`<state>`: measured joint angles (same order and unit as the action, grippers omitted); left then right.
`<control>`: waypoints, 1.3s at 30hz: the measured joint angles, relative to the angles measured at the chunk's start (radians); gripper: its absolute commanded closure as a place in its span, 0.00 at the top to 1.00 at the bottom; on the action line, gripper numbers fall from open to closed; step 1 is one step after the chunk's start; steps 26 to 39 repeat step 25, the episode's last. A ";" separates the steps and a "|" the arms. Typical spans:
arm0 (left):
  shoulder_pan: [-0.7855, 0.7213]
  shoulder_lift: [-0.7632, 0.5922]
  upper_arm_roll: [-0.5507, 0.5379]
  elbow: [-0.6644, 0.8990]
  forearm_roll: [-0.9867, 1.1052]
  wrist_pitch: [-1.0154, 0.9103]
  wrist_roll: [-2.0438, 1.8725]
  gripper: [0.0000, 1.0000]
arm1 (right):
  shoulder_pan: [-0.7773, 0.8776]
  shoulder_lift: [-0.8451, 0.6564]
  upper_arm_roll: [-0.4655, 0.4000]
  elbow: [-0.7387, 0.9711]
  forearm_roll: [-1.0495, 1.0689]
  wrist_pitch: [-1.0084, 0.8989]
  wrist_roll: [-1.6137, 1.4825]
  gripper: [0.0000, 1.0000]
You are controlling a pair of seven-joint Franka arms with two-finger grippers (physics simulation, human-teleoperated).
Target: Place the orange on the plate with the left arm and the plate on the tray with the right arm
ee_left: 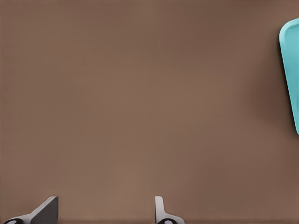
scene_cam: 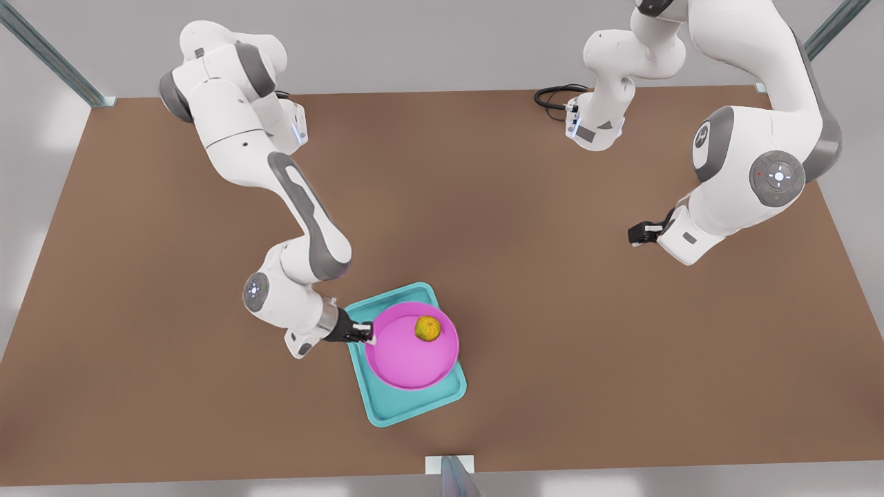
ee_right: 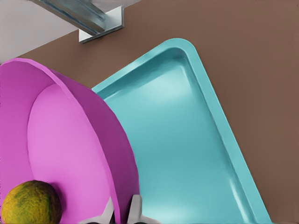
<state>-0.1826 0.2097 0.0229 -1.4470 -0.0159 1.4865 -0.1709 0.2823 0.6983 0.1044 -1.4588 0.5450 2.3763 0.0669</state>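
The pink plate (scene_cam: 404, 355) lies over the teal tray (scene_cam: 414, 408), and the orange (scene_cam: 428, 328) rests on the plate's far side. At the front view's left, my right gripper (scene_cam: 364, 334) is shut on the plate's rim. The right wrist view shows its fingers (ee_right: 135, 209) pinching the rim of the plate (ee_right: 70, 140), which tilts above the tray (ee_right: 187, 140), with the orange (ee_right: 30, 203) inside. I cannot tell whether the plate touches the tray. My left gripper (scene_cam: 635, 234) waits at the front view's right, open (ee_left: 105, 215) over bare table.
A brown table (scene_cam: 483, 207) carries everything. A metal bracket (scene_cam: 449, 469) stands at its near edge, and a black cable (scene_cam: 552, 96) lies at the far edge. The left wrist view catches a corner of the tray (ee_left: 292, 70).
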 measured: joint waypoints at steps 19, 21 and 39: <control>0.000 0.078 -0.003 0.113 0.004 -0.040 0.001 1.00 | -0.158 -0.296 -0.175 0.061 -0.447 -0.402 -0.048 1.00; 0.000 0.090 -0.003 0.130 0.006 -0.060 0.001 1.00 | -0.180 -0.453 -0.195 0.058 -0.586 -0.532 -0.083 1.00; 0.000 0.093 -0.003 0.134 0.008 -0.085 0.003 1.00 | -0.186 -0.587 -0.201 0.054 -0.720 -0.726 -0.143 1.00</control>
